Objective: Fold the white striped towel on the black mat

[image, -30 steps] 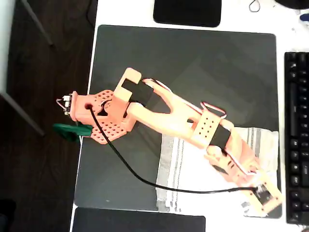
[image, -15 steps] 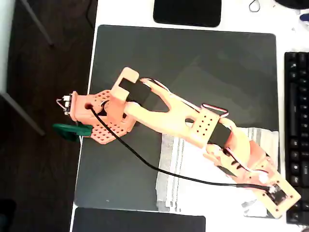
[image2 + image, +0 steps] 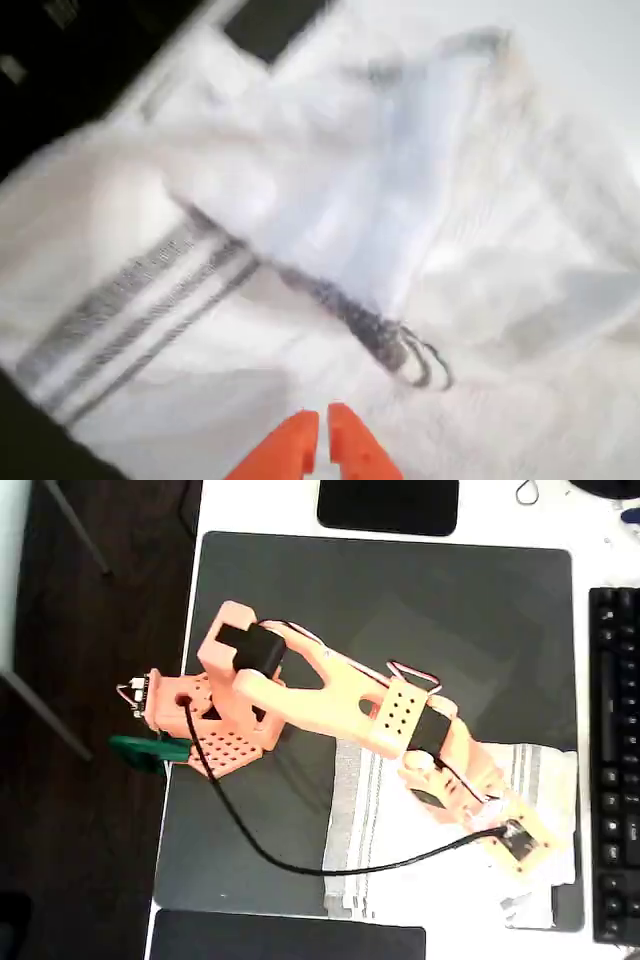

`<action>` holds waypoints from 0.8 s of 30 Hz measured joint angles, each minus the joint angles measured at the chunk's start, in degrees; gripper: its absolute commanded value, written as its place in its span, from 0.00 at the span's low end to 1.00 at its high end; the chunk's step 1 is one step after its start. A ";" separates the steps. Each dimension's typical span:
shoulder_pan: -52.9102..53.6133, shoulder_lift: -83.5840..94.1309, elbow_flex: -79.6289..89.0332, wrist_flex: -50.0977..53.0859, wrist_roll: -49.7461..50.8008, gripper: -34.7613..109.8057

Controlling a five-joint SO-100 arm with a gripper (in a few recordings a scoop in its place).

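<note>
white striped towel (image 3: 300, 250) under gripper (image 3: 322, 440); fingertips nearly touching

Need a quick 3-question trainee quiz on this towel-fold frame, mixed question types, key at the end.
1. True or false: the white striped towel lies wholly off the black mat.
2. In the wrist view, how do the orange tips of the claw stand?
A. spread wide
B. almost touching
C. clamped on a pen
3. Fill in: in the overhead view, the black keyboard sits at the picture's ___ edge.

Key:
1. False; most of the towel lies on the mat's lower right part.
2. B. Whether cloth is pinched between them cannot be told.
3. right
</note>
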State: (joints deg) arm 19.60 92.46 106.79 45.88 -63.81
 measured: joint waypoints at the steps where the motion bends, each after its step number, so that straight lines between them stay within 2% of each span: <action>1: 0.18 0.00 1.32 -1.49 -0.35 0.24; 9: 4.75 -8.70 1.85 -19.86 -7.29 0.24; 16: 7.47 -13.97 -3.87 -31.03 -10.81 0.24; 19: 6.94 -13.45 -5.80 -29.44 -10.81 0.25; 24: 1.67 -6.68 -4.31 -18.02 -14.85 0.30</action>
State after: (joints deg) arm 21.27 85.78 102.48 27.86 -78.66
